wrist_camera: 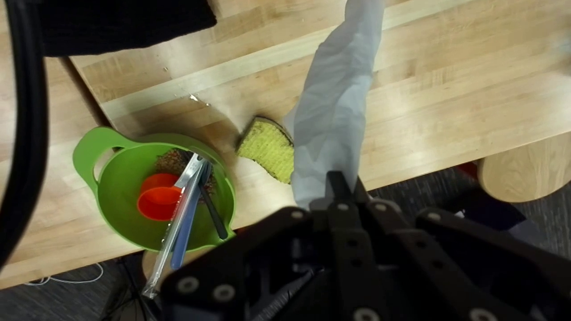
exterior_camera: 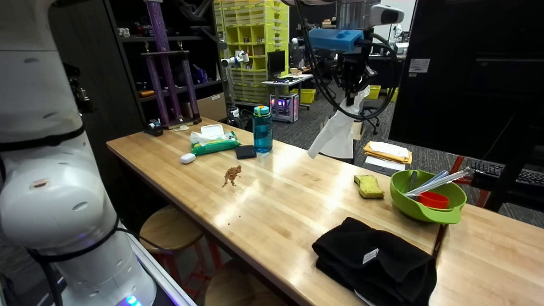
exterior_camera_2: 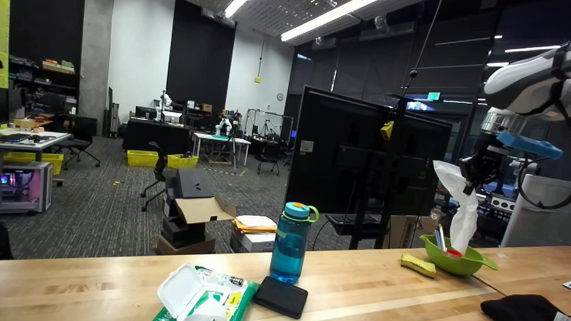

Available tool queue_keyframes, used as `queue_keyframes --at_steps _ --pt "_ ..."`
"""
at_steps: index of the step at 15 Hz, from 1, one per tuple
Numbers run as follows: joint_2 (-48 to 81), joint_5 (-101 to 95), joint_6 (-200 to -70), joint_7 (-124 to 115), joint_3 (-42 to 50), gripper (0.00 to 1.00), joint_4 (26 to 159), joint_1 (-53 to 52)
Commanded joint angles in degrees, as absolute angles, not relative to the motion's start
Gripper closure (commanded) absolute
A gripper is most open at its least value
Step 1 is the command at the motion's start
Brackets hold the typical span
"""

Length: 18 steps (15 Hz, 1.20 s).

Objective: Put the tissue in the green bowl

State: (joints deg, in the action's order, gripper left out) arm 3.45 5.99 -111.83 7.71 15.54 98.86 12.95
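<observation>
My gripper is shut on the white tissue and holds it high above the table; it shows in both exterior views (exterior_camera: 352, 98) (exterior_camera_2: 468, 186) and in the wrist view (wrist_camera: 350, 183). The tissue (exterior_camera: 338, 129) hangs down in a long limp strip, also visible in an exterior view (exterior_camera_2: 465, 223) and the wrist view (wrist_camera: 334, 107). The green bowl (exterior_camera: 401, 197) stands on the table, also seen in an exterior view (exterior_camera_2: 464, 266). In the wrist view the bowl (wrist_camera: 113, 183) lies left of the gripper, holding a red cup, utensils and brown crumbs. Its far contents are partly hidden by utensils.
A yellow-green sponge (exterior_camera: 369, 187) lies beside the bowl, partly behind the tissue in the wrist view (wrist_camera: 267, 149). A black folded cloth (exterior_camera: 374, 259) lies nearer. A blue bottle (exterior_camera: 262, 131), wipes pack (exterior_camera: 214, 145), black wallet (exterior_camera: 245, 152) and brown crumbs (exterior_camera: 231, 173) are farther along the table.
</observation>
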Motion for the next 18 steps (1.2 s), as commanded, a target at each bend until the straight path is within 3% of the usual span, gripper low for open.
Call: queue_keyframes --at_steps 1,18 --pt "3.9 6.0 -111.5 7.7 14.9 0.99 98.1 13.8" --pt "7.3 6.1 -112.5 7.9 15.2 1.0 95.3 14.7"
